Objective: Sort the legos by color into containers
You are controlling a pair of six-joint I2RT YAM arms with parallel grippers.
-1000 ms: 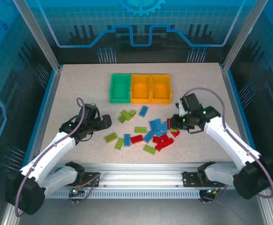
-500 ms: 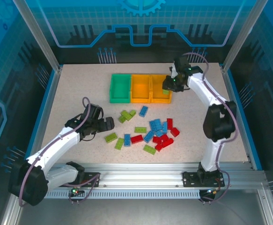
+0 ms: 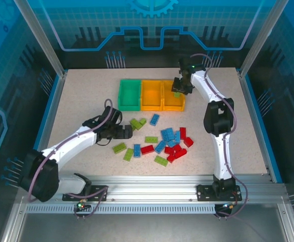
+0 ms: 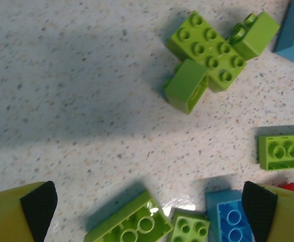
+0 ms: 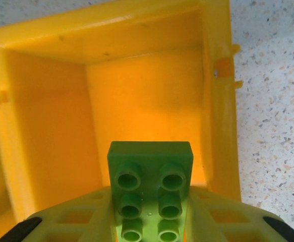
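The right gripper (image 3: pixel 179 89) hangs over the far right corner of the row of bins, above the right-hand orange open-topped plastic bin (image 3: pixel 173 107). In the right wrist view a green studded plastic brick (image 5: pixel 150 189) sits between its yellow fingers (image 5: pixel 81 224), flanked on both sides, studs facing the camera, with the bin's bare orange floor beyond it. Whether the fingers clamp the brick or have let go of it cannot be told.

To the left of that bin stand the middle orange bin (image 3: pixel 152 107) and, leftmost, the green plastic bin (image 3: pixel 120 96), the three touching in a line on the speckled tabletop (image 3: pixel 76 101).

The left gripper (image 3: pixel 129 132) is low over the table, its fingers spread wide and holding nothing. In its wrist view the black-padded fingertips (image 4: pixel 38 204) sit at the near corners, and a lime green flat brick (image 4: pixel 129 224) lies on the table between them, apart from both. A cluster of lime green bricks (image 4: pixel 207 48) lies farther on, a blue brick (image 4: pixel 227 219) by the right fingertip.

The remaining loose blue, red and lime bricks (image 3: pixel 169 141) are scattered mid-table, near of the bins.
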